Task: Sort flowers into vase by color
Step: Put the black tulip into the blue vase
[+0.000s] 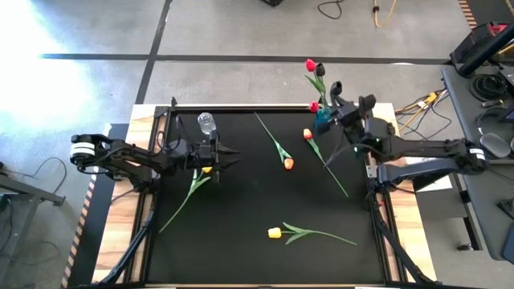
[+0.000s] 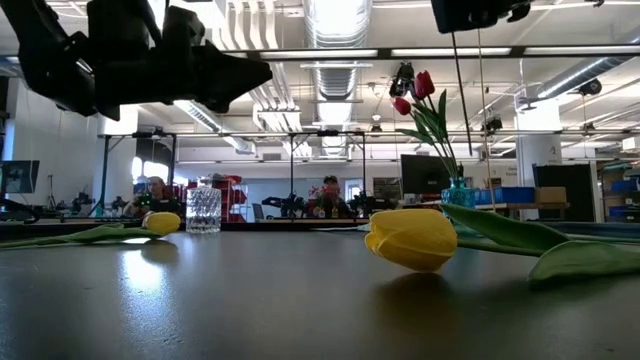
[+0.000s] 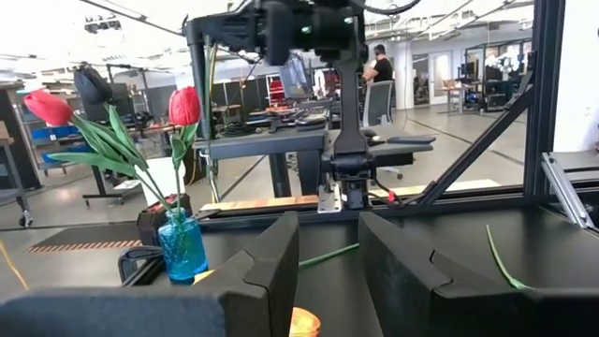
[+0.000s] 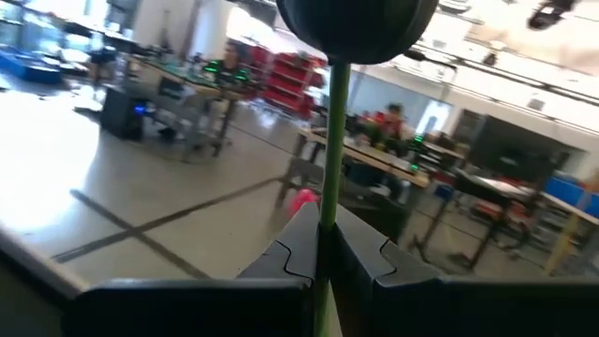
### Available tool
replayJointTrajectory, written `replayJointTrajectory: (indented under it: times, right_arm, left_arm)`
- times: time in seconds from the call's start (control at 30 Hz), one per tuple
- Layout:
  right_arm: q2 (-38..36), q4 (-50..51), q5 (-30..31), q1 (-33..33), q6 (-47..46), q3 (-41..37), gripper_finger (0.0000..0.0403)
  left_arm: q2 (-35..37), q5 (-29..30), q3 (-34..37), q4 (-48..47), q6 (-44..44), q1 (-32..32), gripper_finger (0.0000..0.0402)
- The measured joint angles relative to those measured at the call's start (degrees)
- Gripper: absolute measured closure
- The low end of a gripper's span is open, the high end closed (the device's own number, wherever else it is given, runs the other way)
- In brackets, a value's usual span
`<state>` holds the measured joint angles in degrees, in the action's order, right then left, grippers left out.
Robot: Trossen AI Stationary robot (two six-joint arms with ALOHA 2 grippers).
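Left arm reaching in from the table's left edge, left gripper (image 1: 227, 156) hovering well above the mat (image 1: 241, 241) beside the clear vase (image 1: 206, 124). Jaws standing part-way apart, gripping nothing, with a yellow tulip (image 1: 197, 178) lying beneath them, an orange one's head peeking up between the fingers (image 3: 271, 257) in the left wrist view.

Right arm stretching in from the right, right gripper (image 1: 337, 100) raised at the far right corner over the blue vase (image 1: 322, 122). Jaws pinching together on the green stem of a dark tulip (image 4: 356, 28), head upright above the fingers.

Red tulips (image 1: 310, 66) standing in the blue vase. Two orange tulips (image 1: 288, 163) lying mid-mat, another yellow one (image 1: 275, 233) resting near the front edge.
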<state>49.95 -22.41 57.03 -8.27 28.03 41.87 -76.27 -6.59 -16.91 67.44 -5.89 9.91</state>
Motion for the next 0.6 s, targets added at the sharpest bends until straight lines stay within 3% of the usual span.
replayJointTrajectory:
  times: [0.43,0.6]
  right_arm:
    - [4.09,-2.57,-19.09,-21.16,-7.96,0.0,0.0391]
    - [7.3,-2.51,-21.34,-24.8,-8.69,0.0,0.0391]
  left_arm:
    - [-0.11,0.0,0.0,0.0,-0.02,0.0,0.0302]
    - [-0.13,0.0,0.0,-0.11,-0.03,0.0,0.0302]
